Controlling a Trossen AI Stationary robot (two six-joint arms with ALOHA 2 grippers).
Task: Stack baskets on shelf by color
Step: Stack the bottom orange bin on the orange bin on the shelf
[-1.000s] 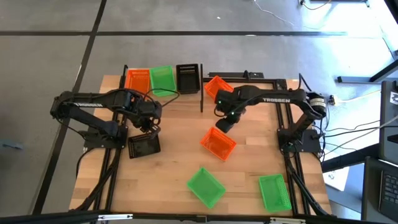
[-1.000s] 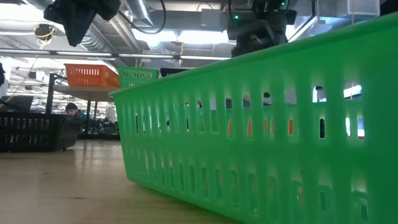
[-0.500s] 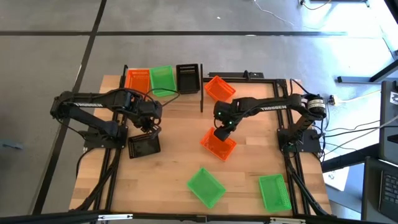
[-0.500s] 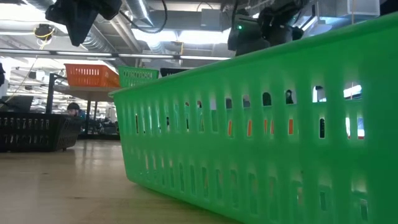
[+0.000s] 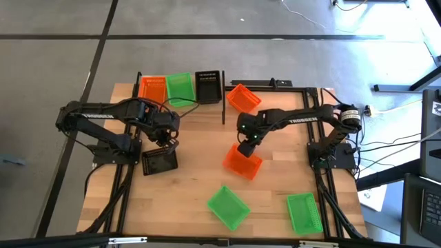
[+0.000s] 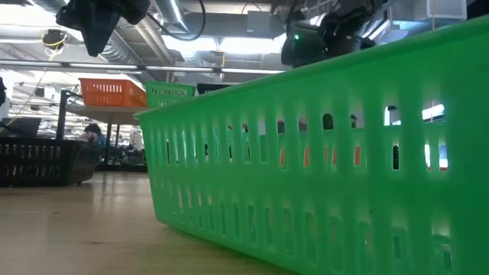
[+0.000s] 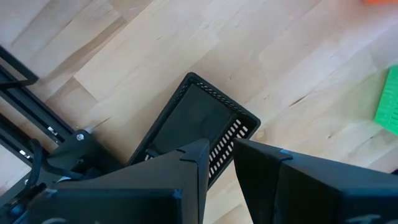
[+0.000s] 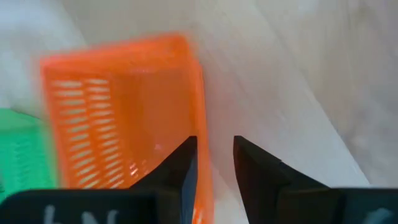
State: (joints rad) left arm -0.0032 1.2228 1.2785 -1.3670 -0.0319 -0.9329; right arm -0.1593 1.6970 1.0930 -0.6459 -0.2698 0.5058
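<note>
In the low view a green basket (image 6: 328,160) close to the lens fills most of the frame and hides the counter behind it; only slivers of orange show through its slots. The right wrist view blurs the orange basket (image 8: 118,106), cut off below.

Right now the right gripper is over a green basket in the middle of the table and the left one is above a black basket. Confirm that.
Not quite. The basket under the right gripper is orange, not green, as the high view and right wrist view show. The left gripper is indeed above a black basket.
</note>
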